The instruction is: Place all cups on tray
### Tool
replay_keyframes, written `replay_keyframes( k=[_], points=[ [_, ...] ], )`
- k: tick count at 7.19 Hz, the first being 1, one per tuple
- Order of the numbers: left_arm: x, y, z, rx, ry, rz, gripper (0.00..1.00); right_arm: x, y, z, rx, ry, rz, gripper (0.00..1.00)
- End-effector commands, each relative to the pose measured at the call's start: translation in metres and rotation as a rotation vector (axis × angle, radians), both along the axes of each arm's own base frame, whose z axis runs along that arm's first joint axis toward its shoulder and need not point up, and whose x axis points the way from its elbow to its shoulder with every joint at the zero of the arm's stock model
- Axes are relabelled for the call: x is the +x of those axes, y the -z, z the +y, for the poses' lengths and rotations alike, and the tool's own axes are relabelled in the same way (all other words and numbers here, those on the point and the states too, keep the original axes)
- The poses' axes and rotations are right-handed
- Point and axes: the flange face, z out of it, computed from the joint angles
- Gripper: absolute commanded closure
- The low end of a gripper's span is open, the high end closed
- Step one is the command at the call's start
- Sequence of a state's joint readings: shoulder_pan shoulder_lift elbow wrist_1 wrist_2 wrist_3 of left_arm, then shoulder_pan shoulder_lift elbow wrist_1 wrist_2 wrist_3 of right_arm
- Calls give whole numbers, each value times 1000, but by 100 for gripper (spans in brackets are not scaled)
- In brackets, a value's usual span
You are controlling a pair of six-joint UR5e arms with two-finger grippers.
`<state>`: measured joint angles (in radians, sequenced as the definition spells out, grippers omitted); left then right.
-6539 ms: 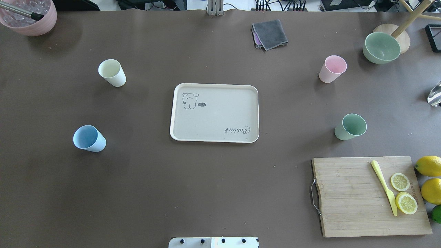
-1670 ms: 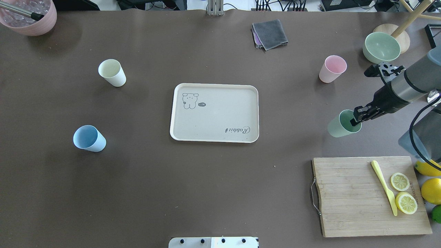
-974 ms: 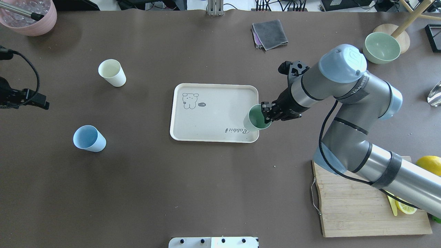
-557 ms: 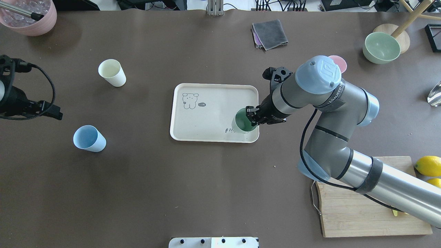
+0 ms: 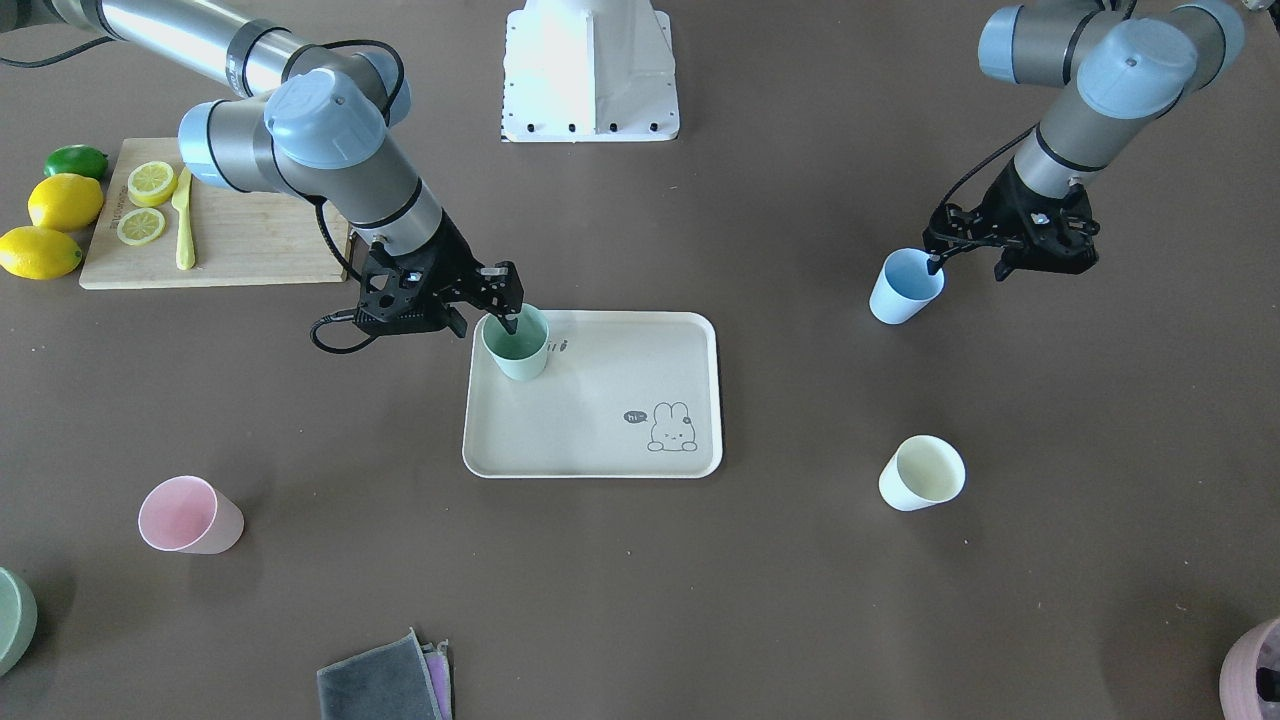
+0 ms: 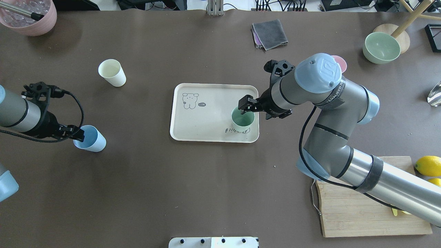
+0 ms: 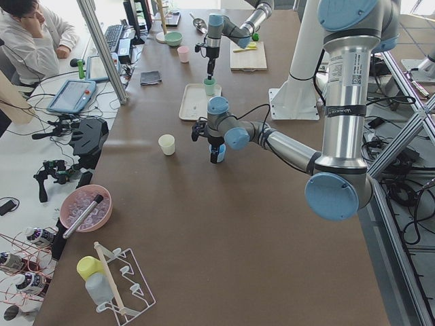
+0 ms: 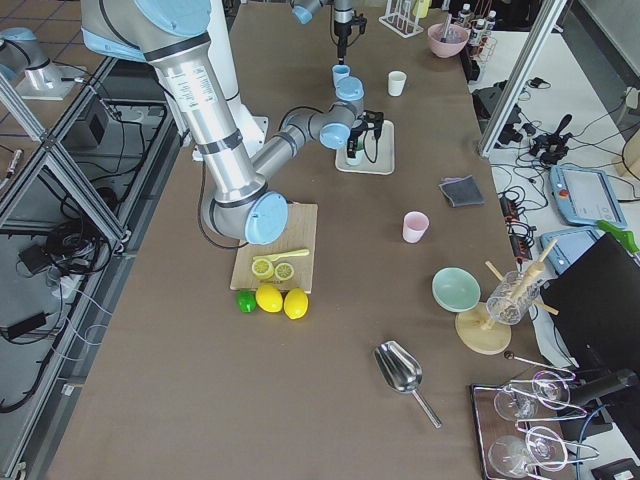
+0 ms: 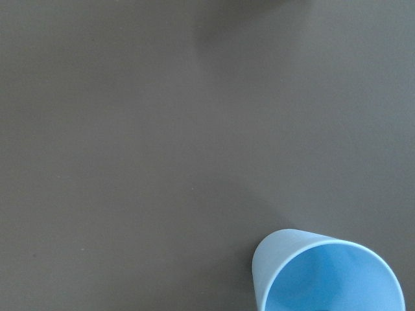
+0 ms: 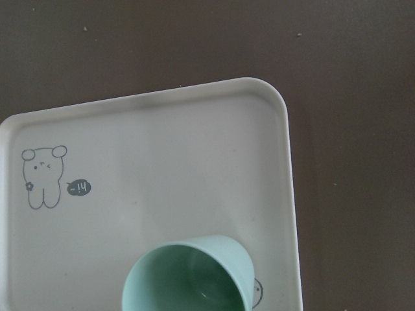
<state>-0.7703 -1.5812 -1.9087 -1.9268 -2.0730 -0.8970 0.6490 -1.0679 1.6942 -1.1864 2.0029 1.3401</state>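
The beige tray (image 6: pixel 206 110) lies mid-table. The sage green cup (image 6: pixel 243 120) stands upright on its near right corner, also in the right wrist view (image 10: pixel 188 278). My right gripper (image 6: pixel 255 110) is open, its jaws straddling the cup's right rim (image 5: pixel 485 318). The light blue cup (image 6: pixel 90 138) stands on the table at the left. My left gripper (image 5: pixel 968 262) is open, with one finger over the cup's mouth and one outside. The cream-yellow cup (image 6: pixel 112 72) stands far left. The pink cup (image 5: pixel 190 515) stands far right, mostly hidden behind my right arm in the overhead view.
A wooden cutting board (image 5: pixel 250 240) with lemon slices and a yellow knife lies under my right arm, with lemons (image 5: pixel 60 200) beside it. A grey cloth (image 6: pixel 269 33), a green bowl (image 6: pixel 381 47) and a pink pot (image 6: pixel 31 17) sit along the far edge.
My right arm carried the green cup from the table's right side onto the tray, set it down and opened its jaws. My left arm came in to the blue cup.
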Motion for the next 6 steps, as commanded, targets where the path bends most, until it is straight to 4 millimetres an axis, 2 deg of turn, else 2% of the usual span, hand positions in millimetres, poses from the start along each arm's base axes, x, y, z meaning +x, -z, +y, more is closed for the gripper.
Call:
replay_keyframes(
  k=[1, 2, 4, 5, 6],
  points=[
    [20, 8, 1, -14, 32, 19, 100, 50, -20, -15, -32, -9, -8, 16],
    [26, 23, -3, -4, 27, 43, 100, 86, -36, -27, -55, -15, -12, 20],
    [41, 60, -20, 9, 35, 59, 100, 174, -104, -61, 27, 11, 63, 22],
    [53, 103, -37, -9, 61, 66, 100, 219, -131, -81, 38, 17, 71, 22],
    [75, 163, -54, -50, 93, 58, 100, 234, -154, -97, 41, 29, 91, 23]
  ],
)
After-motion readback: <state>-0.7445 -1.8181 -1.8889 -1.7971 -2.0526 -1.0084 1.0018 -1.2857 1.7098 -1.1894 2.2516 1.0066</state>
